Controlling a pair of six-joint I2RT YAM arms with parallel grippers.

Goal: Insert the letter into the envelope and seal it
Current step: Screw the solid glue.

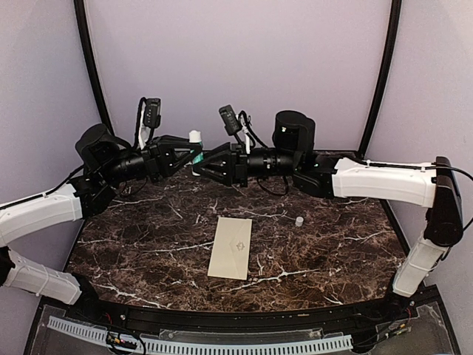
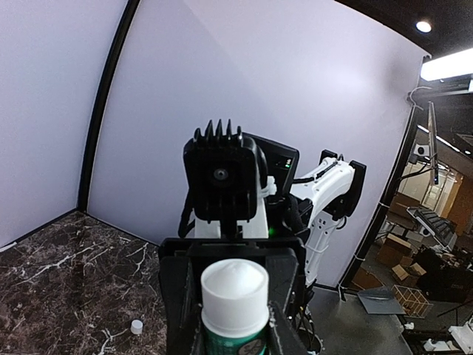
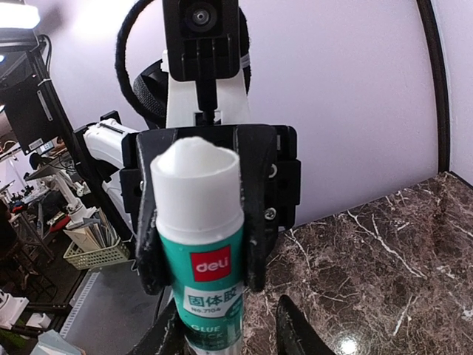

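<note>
The cream envelope (image 1: 230,248) lies flat on the dark marble table (image 1: 340,251), near the middle, with a faint emblem facing up. The letter is not in view. Both grippers meet in the air at the back centre. My left gripper (image 1: 191,157) (image 2: 234,329) is shut on a green glue stick (image 1: 196,150) (image 2: 234,296) (image 3: 199,244), held upright with its white tip bare. My right gripper (image 1: 202,164) (image 3: 229,333) faces it with jaws spread around the stick's lower end. One finger is close against the stick and the other stands apart from it.
A small white cap (image 1: 299,220) (image 2: 136,326) stands on the table to the right of the envelope. Purple walls close the back and sides. The table's near edge runs along a black rail.
</note>
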